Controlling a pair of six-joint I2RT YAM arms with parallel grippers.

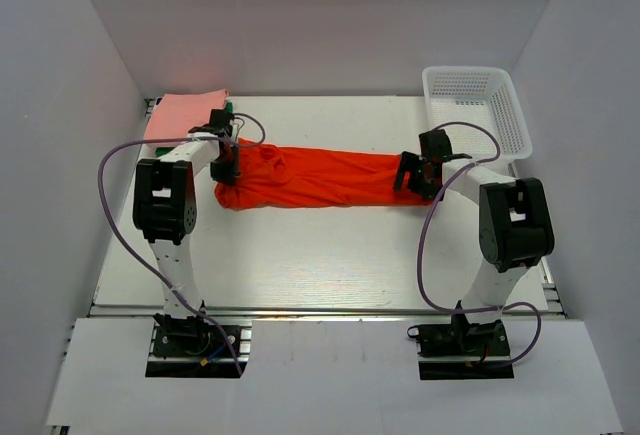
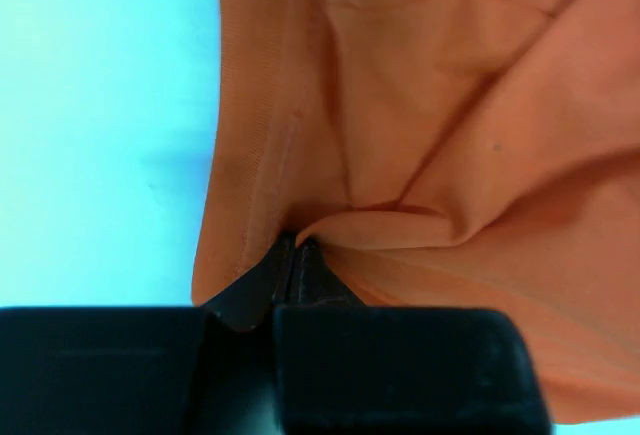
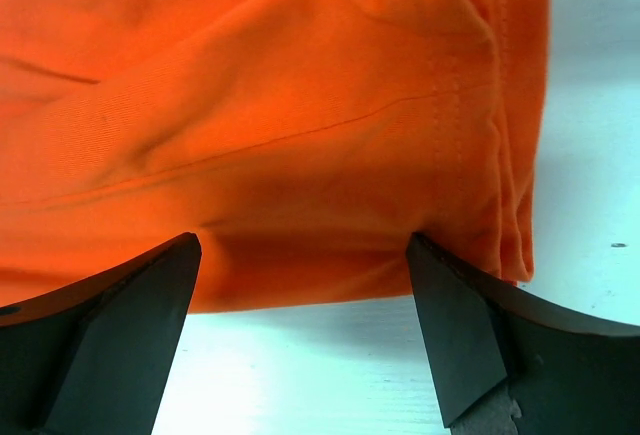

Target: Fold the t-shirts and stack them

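The orange-red shirt [image 1: 320, 180] lies on the tabletop [image 1: 300, 265], long axis running arm to arm. Left claw [image 2: 292, 258] pinches its left end — right claw [image 3: 303, 250] gapes wide, the right hem just ahead of its tips, ungripped.

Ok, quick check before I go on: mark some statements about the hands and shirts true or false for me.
1. The left hand is shut on the orange shirt. True.
2. The right hand is clamped on it too. False: it is open at the shirt's edge.
3. The pink shirt lies in the basket. False: it lies folded at the back left corner of the table; the basket stands at the back right.
4. The orange shirt lies stretched out between the two hands. True.
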